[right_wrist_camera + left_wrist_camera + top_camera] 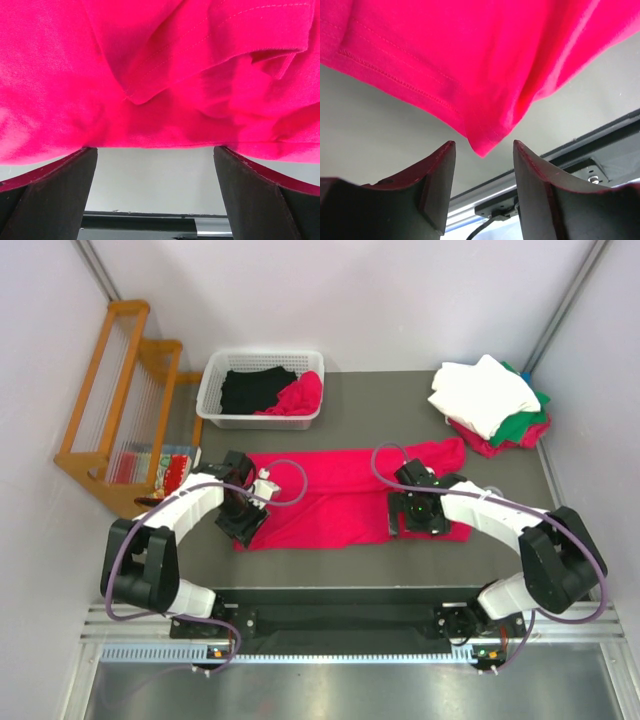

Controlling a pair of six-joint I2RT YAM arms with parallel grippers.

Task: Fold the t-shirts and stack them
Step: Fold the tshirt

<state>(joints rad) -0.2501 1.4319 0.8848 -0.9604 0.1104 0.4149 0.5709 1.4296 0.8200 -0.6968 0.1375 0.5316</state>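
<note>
Crimson t-shirt seemingly flat on table

Crimson t-shirt flat mid-table

Grey table with crimson t-shirt, white basket, stacked t-shirts
</note>
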